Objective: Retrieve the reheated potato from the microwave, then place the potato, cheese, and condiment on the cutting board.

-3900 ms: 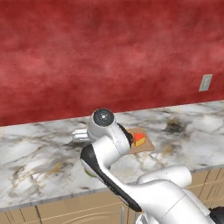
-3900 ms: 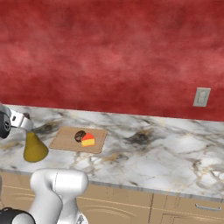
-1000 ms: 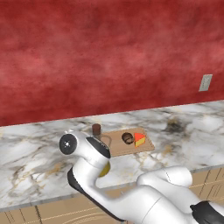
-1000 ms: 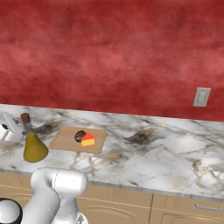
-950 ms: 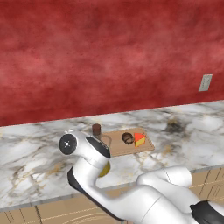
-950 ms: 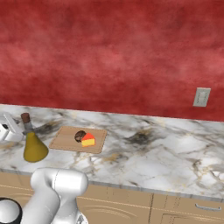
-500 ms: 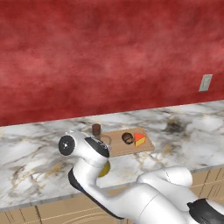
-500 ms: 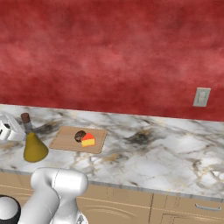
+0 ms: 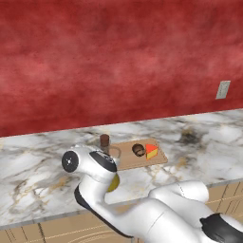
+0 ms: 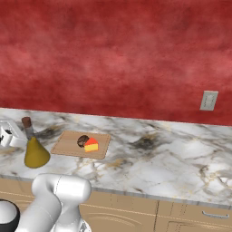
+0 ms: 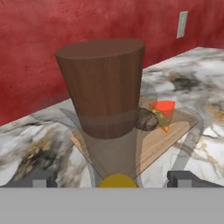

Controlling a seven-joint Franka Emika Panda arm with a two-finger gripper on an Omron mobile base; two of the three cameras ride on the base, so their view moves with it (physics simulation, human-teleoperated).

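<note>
The condiment bottle (image 10: 35,153) stands on the counter just left of the cutting board (image 10: 68,144). Its brown cork (image 11: 103,87) looms close in the hand view. My gripper (image 11: 113,178) is open, with one fingertip (image 11: 41,177) on each side of the bottle's neck and a wide gap around it. In the right base view the gripper (image 10: 6,134) sits left of the bottle. The potato (image 10: 83,141) and the cheese (image 10: 91,145) lie side by side on the board. In the left base view my arm hides the bottle's belly below the cork (image 9: 105,140). The microwave is out of view.
A marble counter (image 10: 172,167) runs along a red wall. A wall outlet (image 10: 209,100) sits at the right. Wooden cabinet fronts (image 10: 190,215) lie below the counter's front edge. Bare marble stretches to the right of the board.
Since the earliest frames my arm has swung lower and to the left, bringing the hand level with the bottle's neck. Over the last second it has barely moved. The jaws have stayed open.
</note>
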